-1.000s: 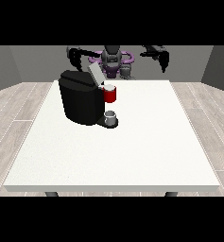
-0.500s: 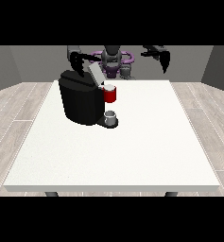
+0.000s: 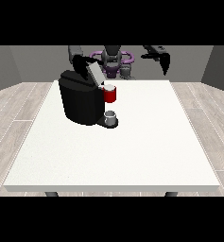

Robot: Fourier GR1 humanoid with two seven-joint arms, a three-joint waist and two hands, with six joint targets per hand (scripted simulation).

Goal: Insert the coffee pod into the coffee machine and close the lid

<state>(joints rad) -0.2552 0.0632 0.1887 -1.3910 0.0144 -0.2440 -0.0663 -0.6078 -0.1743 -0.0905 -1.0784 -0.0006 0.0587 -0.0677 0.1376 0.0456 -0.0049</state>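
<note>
**pixelpete:** Lighting here is pretty even and bright, nothing dim. The white surface (image 3: pixel 132 151) reads as one flat tone with no hot spots or glare on it.

**mara_k:** Yeah, and shadows are barely there. The dark patch at the base of the coffee machine (image 3: pixel 80 99) is just its drip tray. The machine itself is so black that its sides mostly merge into one mass, with only a faint sheen along the top edge.

**pixelpete:** The raised lid (image 3: pixel 95 73) catches light and shows pale grey. The back walls sit darker than the floor.

**mara_k:** Edges look straight, no bending at the corners.
</note>
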